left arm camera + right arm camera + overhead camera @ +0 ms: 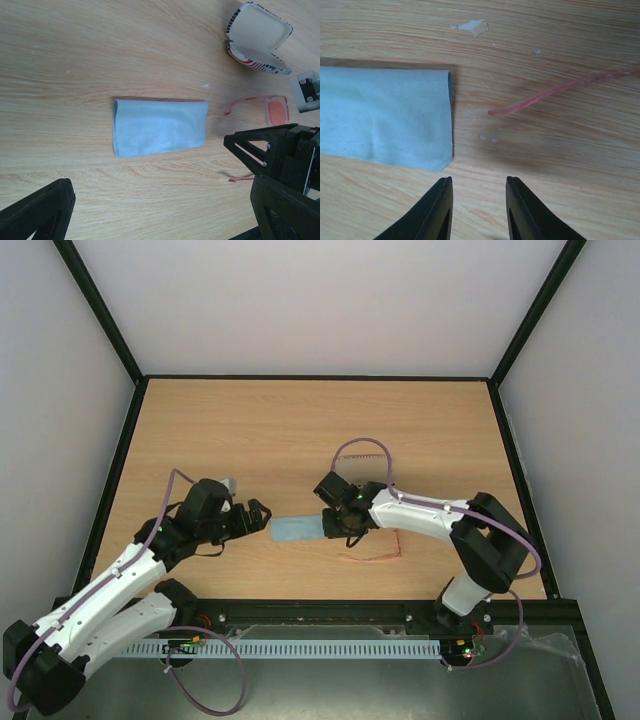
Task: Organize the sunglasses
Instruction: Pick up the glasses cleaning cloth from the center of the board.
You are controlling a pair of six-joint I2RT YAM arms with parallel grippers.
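Note:
The sunglasses (372,557) lie flat on the table under my right forearm, a thin reddish-orange frame. The left wrist view shows one orange lens (276,111). The right wrist view shows one slim arm (555,92). A folded light blue cloth (296,530) lies between the two grippers and shows in both wrist views (159,127) (385,117). My left gripper (262,515) is open and empty just left of the cloth. My right gripper (335,528) is open and empty, low over the table at the cloth's right end, with its fingertips (445,205) near the cloth's corner.
The oval flag-patterned case (257,37) lies open beyond the sunglasses, its pale lining up. In the top view my right arm hides only a small part of it. A black frame (320,377) borders the wooden table (250,430) on all sides.

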